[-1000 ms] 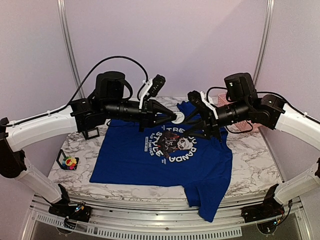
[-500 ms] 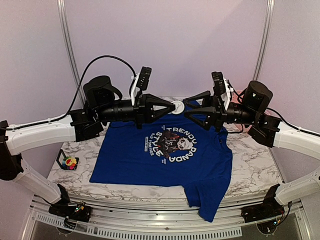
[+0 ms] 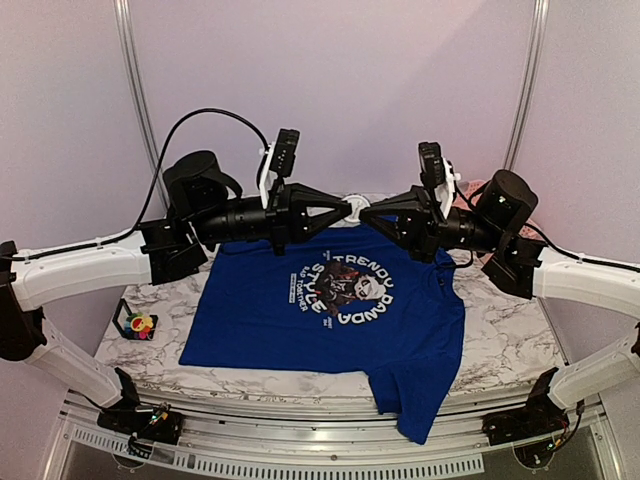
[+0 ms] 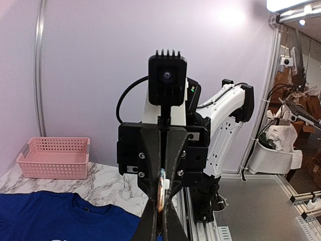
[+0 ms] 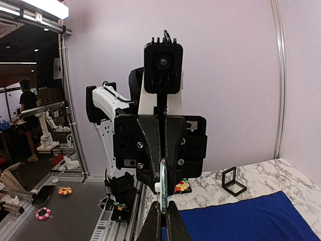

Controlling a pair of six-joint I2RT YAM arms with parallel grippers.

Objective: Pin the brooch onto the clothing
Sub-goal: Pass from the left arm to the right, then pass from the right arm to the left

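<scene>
both arms are raised over the white marble table surface (image 3: 500,330), tips meeting nose to nose in mid-air above the far edge.
left gripper (image 3: 347,209): jaws clamped down on a round white disc (image 3: 356,209). in the left wrist view the disc is edge-on, pinched between its fingers.
right gripper (image 3: 366,207): jaws closed on the same disc from the opposite side. the right wrist view shows the thin rim between its fingertips. both claws have the one disc, nothing else.
small flower-shaped brooch with multicoloured petals (image 3: 142,322): not in either claw. it sits by the left edge of the surface, towards the near-left corner, on a small dark holder, well apart from both grippers.
royal-blue short-sleeved t-shirt with a white curved-lettering print around a dark cartoon (image 3: 300,320): spread flat across the middle of the surface, collar towards the right edge. one sleeve hangs over the near edge, right of centre. the brooch is clear of the t-shirt's left side, not touching it.
small black open-frame cube (image 5: 233,181): on the marble near the left edge, further back than the brooch.
pink plastic lattice basket (image 4: 54,157): far-right corner, behind the t-shirt.
</scene>
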